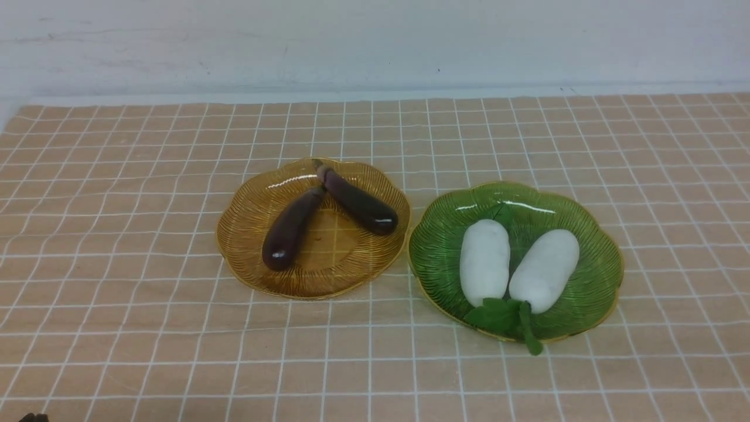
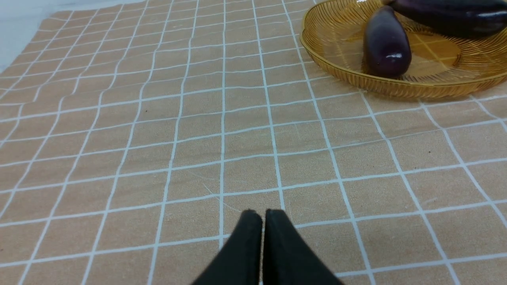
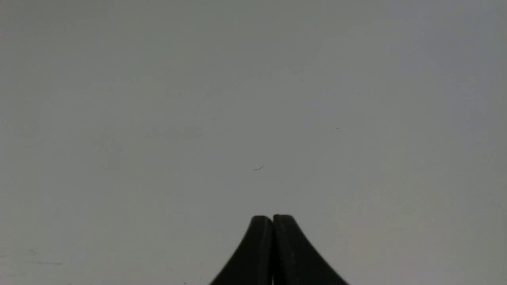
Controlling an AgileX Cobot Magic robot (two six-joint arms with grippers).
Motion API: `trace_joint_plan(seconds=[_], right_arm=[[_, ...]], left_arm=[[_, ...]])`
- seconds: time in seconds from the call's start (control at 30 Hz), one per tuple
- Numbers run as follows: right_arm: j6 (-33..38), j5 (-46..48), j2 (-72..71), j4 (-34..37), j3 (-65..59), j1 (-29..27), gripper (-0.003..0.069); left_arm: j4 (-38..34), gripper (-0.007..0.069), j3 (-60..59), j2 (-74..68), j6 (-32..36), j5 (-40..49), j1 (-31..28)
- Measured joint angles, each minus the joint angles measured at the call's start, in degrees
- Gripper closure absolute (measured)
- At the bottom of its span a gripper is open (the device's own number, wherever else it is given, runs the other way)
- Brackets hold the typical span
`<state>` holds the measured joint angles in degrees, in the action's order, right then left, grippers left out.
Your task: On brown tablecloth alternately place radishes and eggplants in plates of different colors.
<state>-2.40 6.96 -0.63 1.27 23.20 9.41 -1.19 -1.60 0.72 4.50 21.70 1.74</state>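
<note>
The brown tablecloth [image 1: 375, 363] fills the foreground of the front view and extends back to a pale wall [image 1: 375, 41]; its thin white lines form a grid of small squares, and the cloth shows slight wrinkles. Two plates rest on it, side by side with their rims just apart. The green plate [image 1: 592, 287], on the right, holds both radishes: the left radish [image 1: 484, 262] lies nearly upright in the view, and the right radish [image 1: 544, 270] leans to the right. Their lower ends meet near the plate's near rim, where the green leafy tops [image 1: 505, 319] overlap, one leaf hanging over the edge. The amber plate [image 1: 246, 234], on the left and slightly farther back, holds both eggplants. The left eggplant [image 1: 290, 230] and the right eggplant [image 1: 357, 201] form an inverted V, stem ends touching near the far rim. The left gripper [image 2: 263, 212] is positioned low over bare cloth, jaws pressed together and holding nothing; in the left wrist view the amber plate and the eggplants lie well beyond its tips. The right gripper [image 3: 272, 216] is likewise closed and empty, facing a plain grey surface [image 3: 253, 99]. Neither gripper touches any item.
</note>
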Motion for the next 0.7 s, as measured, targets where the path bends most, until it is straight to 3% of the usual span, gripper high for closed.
trace_joint_plan(seconds=[0.7], right_arm=[[0.84,2.86,0.00,-3.05,-1.91,-0.45,0.0674]], left_arm=[[0.00,0.0628,0.00,0.00,0.00,0.00,0.00]])
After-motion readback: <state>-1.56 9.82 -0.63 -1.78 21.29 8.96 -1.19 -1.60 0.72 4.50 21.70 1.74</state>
